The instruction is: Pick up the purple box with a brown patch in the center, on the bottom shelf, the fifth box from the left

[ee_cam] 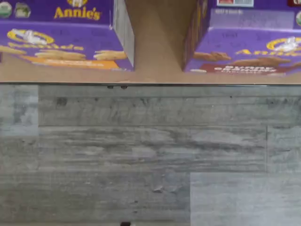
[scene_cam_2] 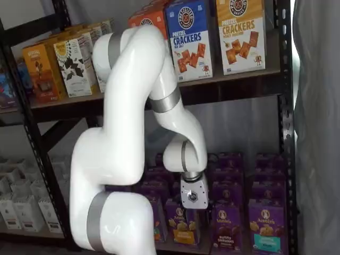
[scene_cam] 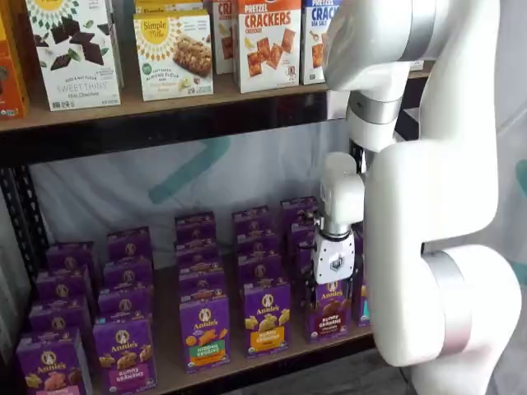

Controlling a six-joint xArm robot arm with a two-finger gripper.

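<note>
The purple box with a dark brown band stands at the front of the bottom shelf, in both shelf views. In the wrist view it is beside a gap of bare board. My gripper hangs in front of this box's upper part, white body above and dark fingers at the carton's top. It also shows in a shelf view, just left of the box. A gap between the fingers shows. The fingers are hidden in the wrist view.
A purple carton with an orange band stands left of the box, also in the wrist view. Several more purple cartons fill the rows behind. Cracker boxes stand on the upper board. A black rack post rises at the right. Grey plank floor lies below.
</note>
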